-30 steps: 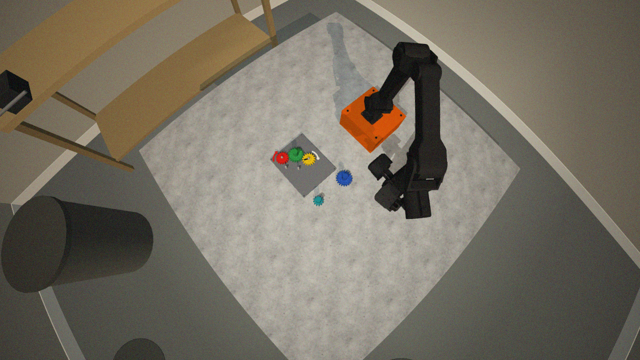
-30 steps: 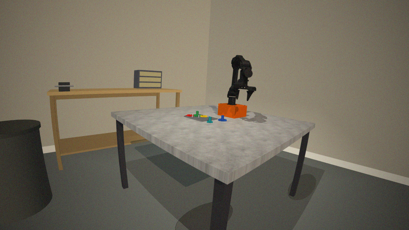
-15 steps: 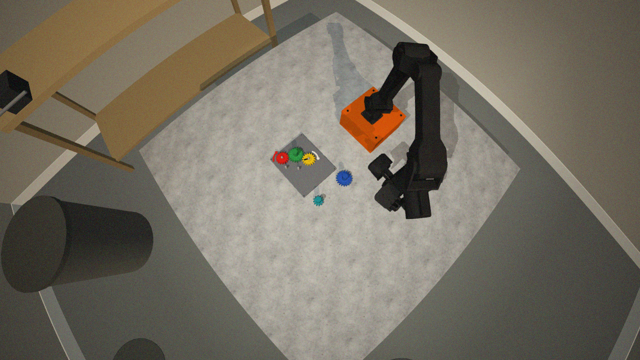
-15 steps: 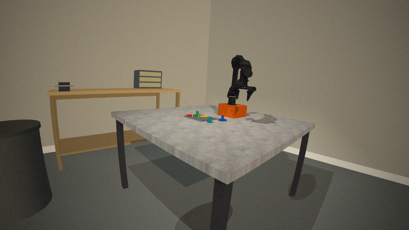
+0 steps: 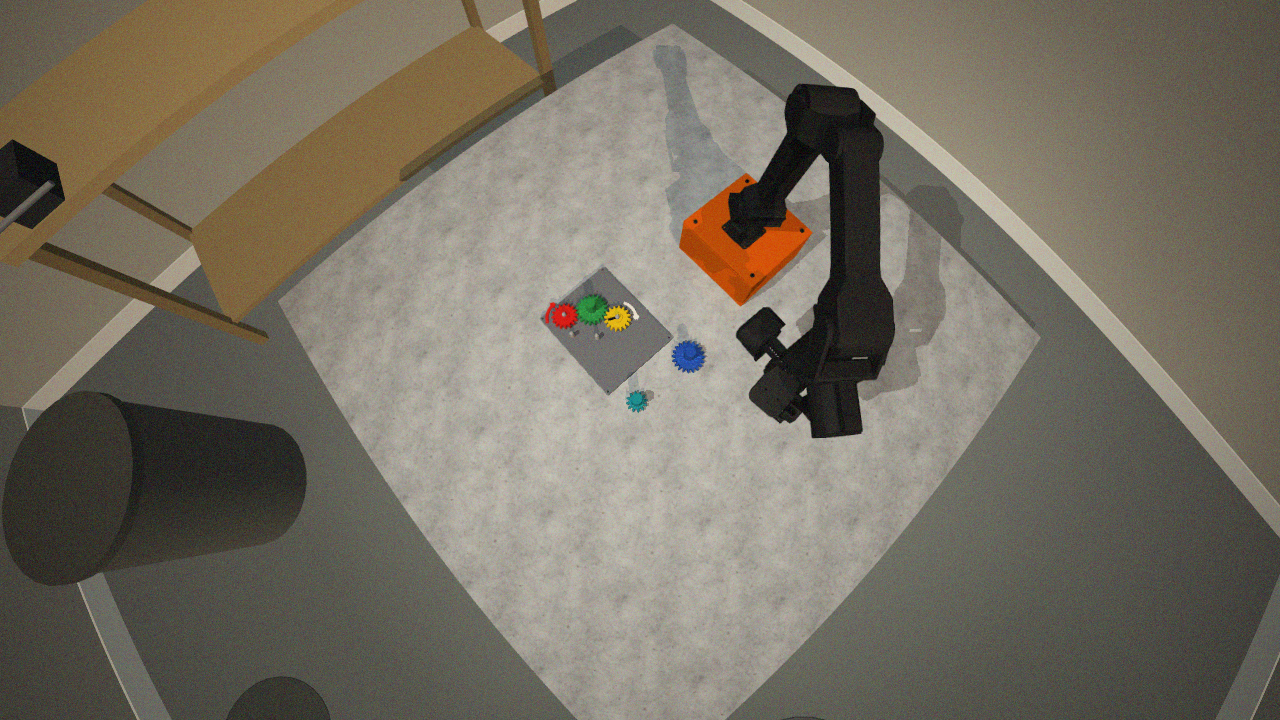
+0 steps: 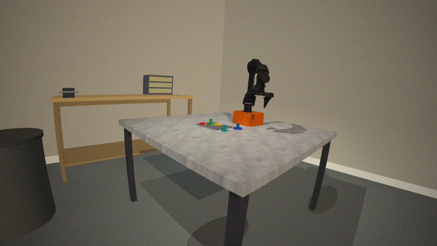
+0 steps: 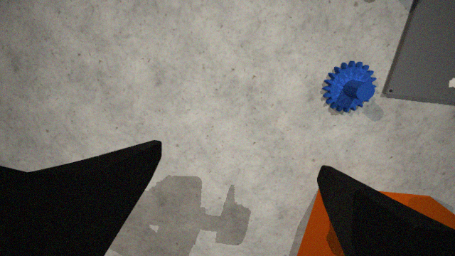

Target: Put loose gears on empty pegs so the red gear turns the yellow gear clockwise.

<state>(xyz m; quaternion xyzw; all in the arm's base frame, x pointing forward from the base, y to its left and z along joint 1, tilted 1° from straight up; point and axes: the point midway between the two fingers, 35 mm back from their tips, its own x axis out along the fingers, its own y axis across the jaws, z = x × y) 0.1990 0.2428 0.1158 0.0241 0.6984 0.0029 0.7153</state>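
On the grey board [image 5: 617, 362] [image 7: 423, 53], a green gear [image 5: 591, 309] [image 6: 210, 123] sits between the red gear [image 5: 563, 316] [image 6: 201, 123] and the yellow gear [image 5: 617, 320] [image 6: 217, 124]. Their teeth appear to meet; exact tooth contact is too small to tell. Two empty pegs, one [image 5: 574, 333] left and one [image 5: 598, 335] right, stand beside the row. A blue gear [image 5: 688, 356] [image 6: 237, 128] [image 7: 346, 85] and a smaller teal gear [image 5: 636, 401] [image 6: 224, 130] stand loose on the table. My gripper [image 6: 259, 106] [image 7: 240, 161] is open and empty, high above the table, right of the blue gear in the top view.
The orange base block [image 5: 741, 286] [image 6: 248, 118] [image 7: 309, 235] carries the arm, beside the board and gripper. A wooden shelf [image 5: 358, 161] [image 6: 122, 97] and a dark bin [image 5: 214, 483] [image 6: 24, 183] stand off the table.
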